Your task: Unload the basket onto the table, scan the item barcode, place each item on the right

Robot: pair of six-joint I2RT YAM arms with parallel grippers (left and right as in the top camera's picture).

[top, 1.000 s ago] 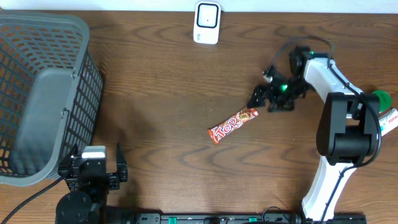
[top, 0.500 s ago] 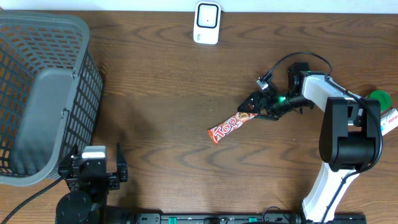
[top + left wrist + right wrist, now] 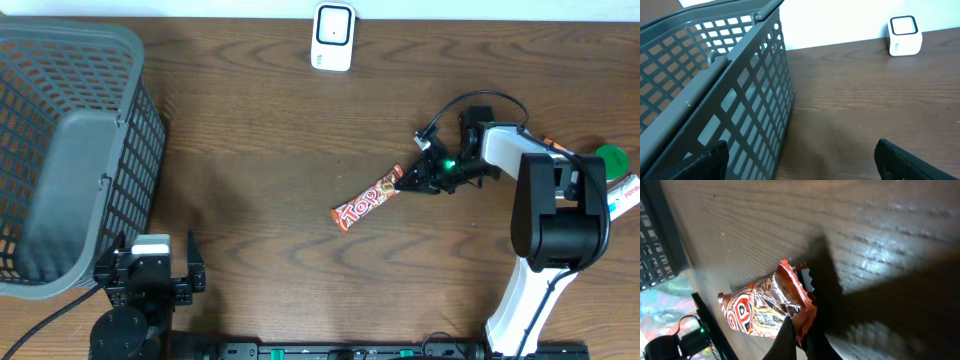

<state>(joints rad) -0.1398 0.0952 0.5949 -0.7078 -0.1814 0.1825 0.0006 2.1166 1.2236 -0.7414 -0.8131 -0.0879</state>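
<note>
Right hand (image 3: pixel 405 180), seen from overhead, is pinched together on the upper right end of the candy bar (image 3: pixel 370 200). A second ago it stood off to the upper right of the bar with its fingers spread. Half a second ago it had reached the wrapper's tip. The bar lies at almost the same place, slanting just right of the middle of the counter (image 3: pixel 260 150), its red wrapper face up. The left hand (image 3: pixel 150 272) sits parked at the lower left, unmoved, fingers apart, beside the grey basket (image 3: pixel 60 150) that fills the left edge. One white scanner (image 3: pixel 332 36) stands at the top centre, well apart from the bar. A green-capped item (image 3: pixel 612 157) shows at the right edge behind the right arm. In all: one bar, one scanner, one basket, two arms.

Left wrist view: the left hand (image 3: pixel 800 155) shows only two dark fingertips (image 3: pixel 707 159) at the bottom corners, wide apart, holding nothing. The basket (image 3: pixel 735 85) wall fills the left half, and the scanner (image 3: pixel 903 35) sits at the upper right. The bar is out of this frame.

Right wrist view: close up, the right hand (image 3: pixel 799 332) clamps the wrapper's crimped end, which overhead cannot resolve. The candy bar (image 3: pixel 762 311) extends to the lower left.
</note>
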